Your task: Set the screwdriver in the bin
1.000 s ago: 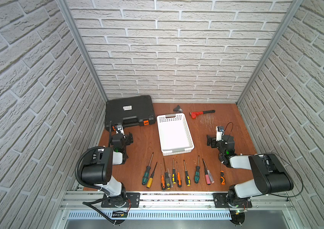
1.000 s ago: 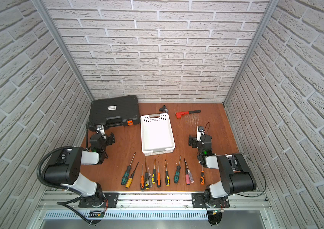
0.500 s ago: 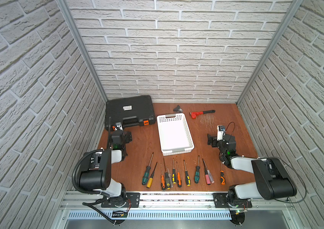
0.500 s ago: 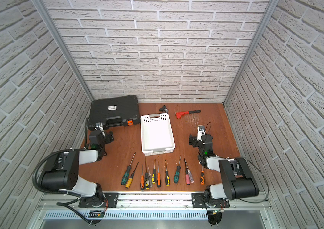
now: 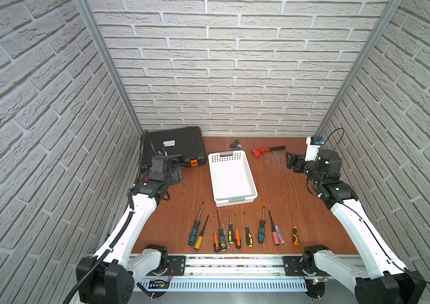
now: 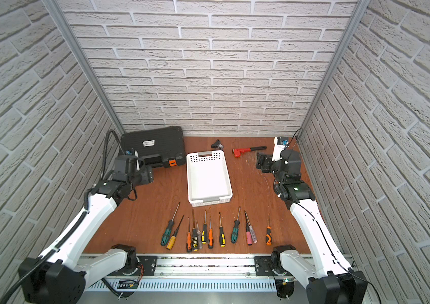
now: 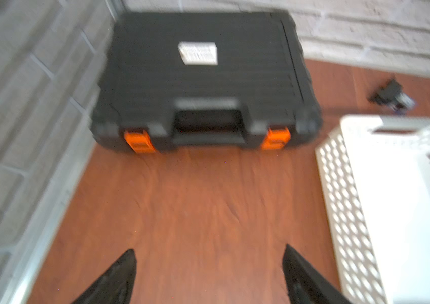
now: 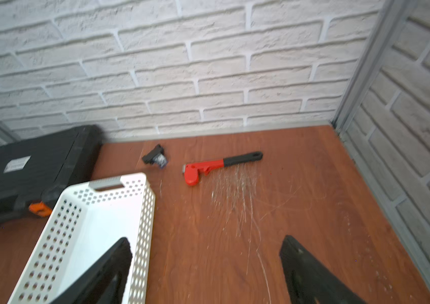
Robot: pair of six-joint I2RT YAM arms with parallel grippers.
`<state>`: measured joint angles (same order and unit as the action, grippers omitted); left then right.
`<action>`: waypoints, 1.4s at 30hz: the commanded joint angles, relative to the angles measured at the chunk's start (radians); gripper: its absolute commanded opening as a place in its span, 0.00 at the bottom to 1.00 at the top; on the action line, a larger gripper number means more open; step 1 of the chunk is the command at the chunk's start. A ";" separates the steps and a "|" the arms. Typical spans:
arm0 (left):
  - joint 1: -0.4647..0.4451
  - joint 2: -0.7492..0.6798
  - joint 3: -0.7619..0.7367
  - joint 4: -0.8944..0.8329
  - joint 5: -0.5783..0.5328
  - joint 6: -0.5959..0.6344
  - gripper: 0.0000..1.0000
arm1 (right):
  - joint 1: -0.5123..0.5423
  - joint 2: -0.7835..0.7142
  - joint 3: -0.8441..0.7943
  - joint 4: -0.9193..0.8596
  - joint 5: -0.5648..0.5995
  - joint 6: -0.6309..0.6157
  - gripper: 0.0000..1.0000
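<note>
Several screwdrivers point(image 5: 234, 231) with coloured handles lie side by side near the front edge in both top views point(image 6: 210, 234), untouched. Behind them the white perforated bin point(image 5: 225, 157) stands empty at the centre point(image 6: 203, 158). My left gripper point(image 5: 175, 175) hovers open to the left of the bin, in front of the black case. The left wrist view shows its fingers spread wide point(image 7: 209, 250) over bare wood, with the bin wall point(image 7: 340, 210) to one side. My right gripper point(image 5: 294, 163) is open to the right of the bin; in the right wrist view point(image 8: 206, 239) nothing is between its fingers.
A black tool case with orange latches point(image 5: 177, 144) sits at the back left. A red pipe wrench point(image 5: 263, 151) and a small black part point(image 5: 235, 144) lie by the back wall. Brick walls close in both sides.
Both arms have unfolded, lifting their wrists up and toward the back wall. The screwdrivers and the bin have not moved.
</note>
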<state>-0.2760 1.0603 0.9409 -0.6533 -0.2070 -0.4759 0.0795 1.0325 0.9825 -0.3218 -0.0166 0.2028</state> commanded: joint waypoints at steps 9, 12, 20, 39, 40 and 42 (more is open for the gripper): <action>-0.461 0.027 -0.150 -0.385 0.178 -0.466 0.81 | 0.106 0.109 0.075 -0.109 -0.156 0.048 0.86; -0.499 0.011 -0.217 -0.325 0.186 -0.496 0.81 | 0.120 0.129 0.085 -0.111 -0.164 0.038 0.85; -0.522 0.039 -0.334 -0.222 0.210 -0.530 0.74 | 0.126 0.137 0.062 -0.096 -0.159 0.039 0.83; -0.525 0.096 -0.410 -0.088 0.180 -0.564 0.17 | 0.126 0.155 0.061 -0.092 -0.161 0.033 0.79; -0.525 0.097 -0.410 -0.089 0.177 -0.568 0.15 | 0.127 0.159 0.062 -0.092 -0.163 0.033 0.79; -0.525 0.096 -0.413 -0.091 0.172 -0.576 0.12 | 0.126 0.165 0.064 -0.094 -0.167 0.033 0.79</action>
<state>-0.7971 1.1656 0.5438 -0.7563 -0.0067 -1.0302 0.1993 1.1881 1.0443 -0.4522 -0.1738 0.2363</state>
